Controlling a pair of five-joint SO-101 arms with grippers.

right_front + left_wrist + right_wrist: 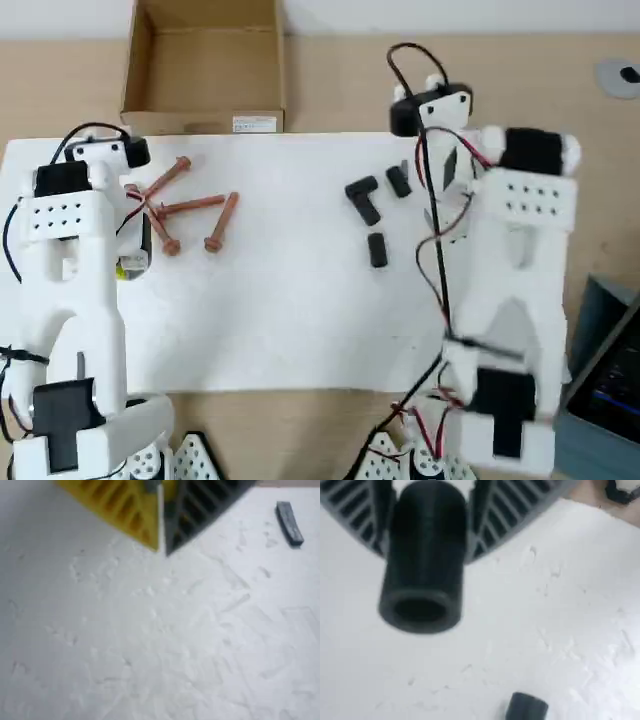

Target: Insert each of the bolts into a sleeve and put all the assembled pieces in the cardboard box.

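Right wrist view | sleeve [421, 587] black, hollow, cylindrical | in end effector [427, 535]

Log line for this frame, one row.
right hand: shut on sleeve, above mat | left hand: shut, nothing held | bolts: loose on mat, unsleeved | spare sleeves: on mat

Big white textured sheet [300, 300] covers most of light wooden tabletop [330, 85]. Round grey disc [618, 77] sits in tabletop, far right corner. Dark grey-blue boxy case [603, 395] at right edge, beside sheet.
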